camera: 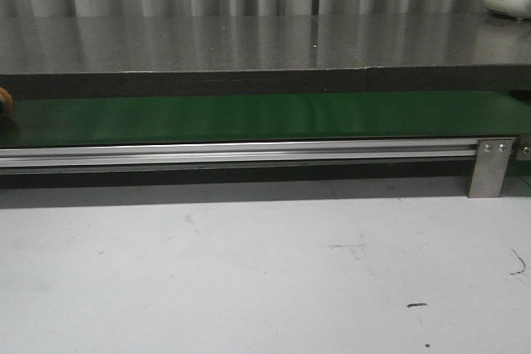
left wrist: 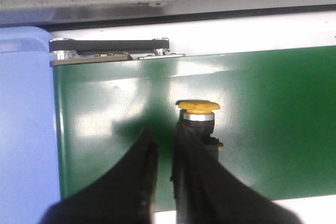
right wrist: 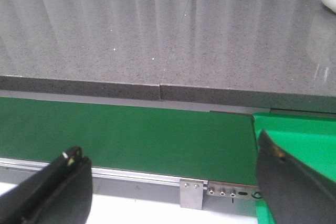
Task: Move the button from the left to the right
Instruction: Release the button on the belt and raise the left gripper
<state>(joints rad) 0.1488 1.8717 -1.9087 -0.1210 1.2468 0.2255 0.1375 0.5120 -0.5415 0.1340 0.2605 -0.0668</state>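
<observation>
Hovering nearly closed over the green belt (left wrist: 273,129), the left gripper (left wrist: 164,153) is above the button (left wrist: 198,107) without touching it; right gripper (right wrist: 168,174) gapes wide.

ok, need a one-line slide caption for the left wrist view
Left gripper, fingers nearly closed, above the orange-capped button lying on its side on the green belt.

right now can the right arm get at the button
Probably not. The right gripper hangs open over bare belt with no button in its view; the button lies below the left gripper.
</observation>
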